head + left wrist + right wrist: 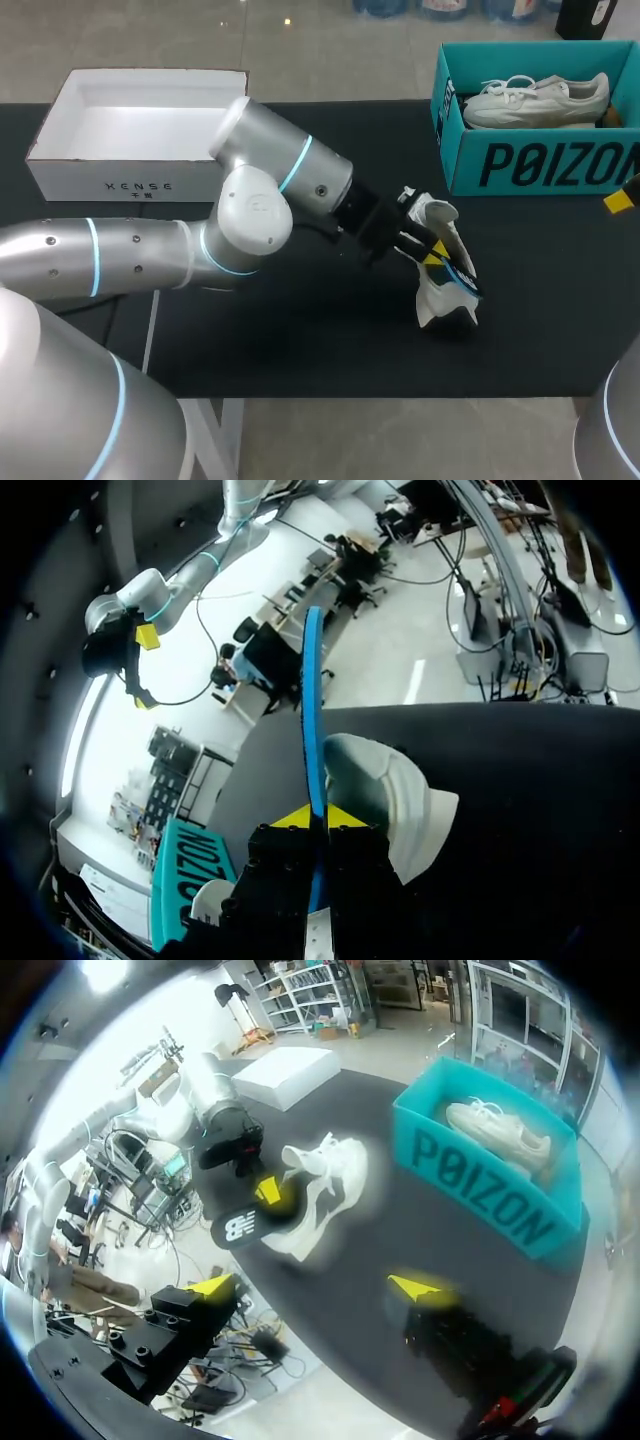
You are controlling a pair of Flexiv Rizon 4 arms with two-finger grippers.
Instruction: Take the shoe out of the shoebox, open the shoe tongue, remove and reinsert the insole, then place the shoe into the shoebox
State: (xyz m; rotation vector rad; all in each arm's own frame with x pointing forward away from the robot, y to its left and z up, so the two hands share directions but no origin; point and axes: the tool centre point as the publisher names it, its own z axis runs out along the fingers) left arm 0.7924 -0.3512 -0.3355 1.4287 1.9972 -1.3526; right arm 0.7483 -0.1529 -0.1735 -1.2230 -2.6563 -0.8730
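Note:
A white shoe (440, 290) stands on the black table (300, 340), toe toward the back, right of centre. My left gripper (432, 252) is at its opening, shut on the thin blue-edged insole (462, 276). In the left wrist view the insole (312, 700) runs edge-on out of the closed yellow tips (318, 818), with the shoe (400, 800) just beside it. The right wrist view shows the shoe (325, 1195) and the insole's dark top face sticking out of it. My right gripper (315, 1287) hangs open above the table, well away from the shoe. Only one of its yellow tips (618, 201) shows at the head view's right edge.
A teal shoebox (540, 165) stands at the back right with a second white shoe (535, 100) inside; it also shows in the right wrist view (480, 1195). An open white box (140, 180) stands at the back left. My left arm (250, 215) crosses the table's middle.

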